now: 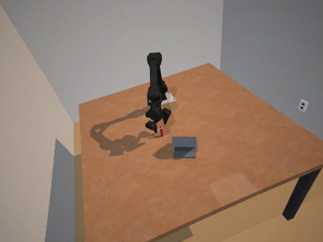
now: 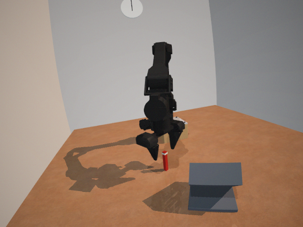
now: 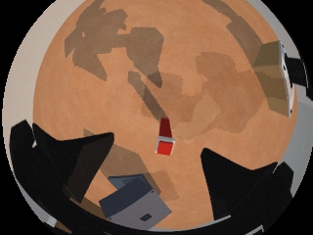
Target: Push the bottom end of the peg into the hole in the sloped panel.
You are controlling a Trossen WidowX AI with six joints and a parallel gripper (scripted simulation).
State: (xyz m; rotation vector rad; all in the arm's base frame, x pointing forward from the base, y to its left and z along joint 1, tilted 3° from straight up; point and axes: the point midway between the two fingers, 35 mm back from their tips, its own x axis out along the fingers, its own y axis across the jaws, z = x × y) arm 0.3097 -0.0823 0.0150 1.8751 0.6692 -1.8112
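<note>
A slim red peg (image 1: pixel 161 131) (image 2: pixel 165 162) (image 3: pixel 165 129) with flat sides and a white band near its top stands upright on the table. My gripper (image 1: pixel 161 128) (image 2: pixel 164 154) (image 3: pixel 158 146) is open and empty, pointing down above the peg. In the wrist view the peg's top shows between the two spread fingers. The blue-grey sloped panel (image 1: pixel 183 141) (image 2: pixel 215 173) (image 3: pixel 139 206) stands beside the peg, toward the top and exterior views. Its hole (image 3: pixel 146 217) shows as a small dark rectangular opening in the wrist view; the top and exterior views see the panel's back.
The arm's base block (image 1: pixel 170 105) (image 2: pixel 182 132) (image 3: pixel 273 80) stands behind the peg. The panel's foot plate (image 1: pixel 184 154) (image 2: pixel 212 206) lies on the table (image 1: pixel 125 182) (image 2: pixel 85 207) on the top and exterior views' side. Shadows of the arm and panel fall to the left in the top and exterior views.
</note>
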